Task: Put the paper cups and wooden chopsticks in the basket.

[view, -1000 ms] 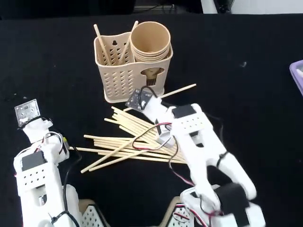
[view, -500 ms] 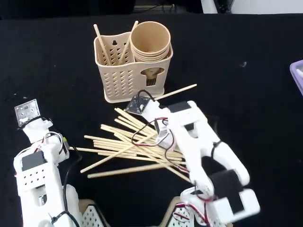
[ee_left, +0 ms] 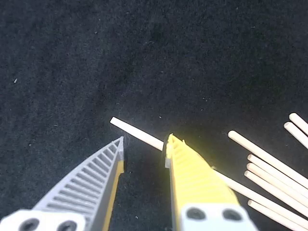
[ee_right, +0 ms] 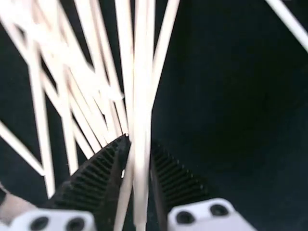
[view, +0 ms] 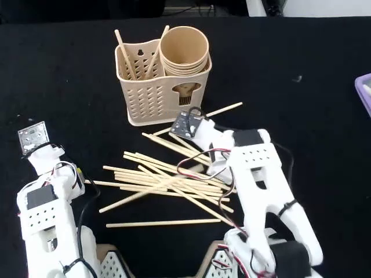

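The beige basket [view: 152,95] stands at the back of the black table, with stacked paper cups [view: 184,51] in one compartment and two chopsticks [view: 124,55] in the other. A pile of wooden chopsticks [view: 162,176] lies in front of it. My right gripper [ee_right: 137,144] is down in the pile's right part, shut on a few chopsticks [ee_right: 140,103] that run out between its jaws. My left gripper [ee_left: 144,143] is open just above the table at the pile's left end, with the tip of one chopstick [ee_left: 137,134] lying between its fingers.
One chopstick [view: 163,222] lies apart near the front. Another [view: 223,110] rests beside the basket's right corner. A purple container [view: 364,87] sits at the right edge. The right arm [view: 261,179] reaches over the pile's right side.
The right arm has swung to the right, dragging and spreading the chopsticks. One stick has ended up alone near the front. The left arm has kept still.
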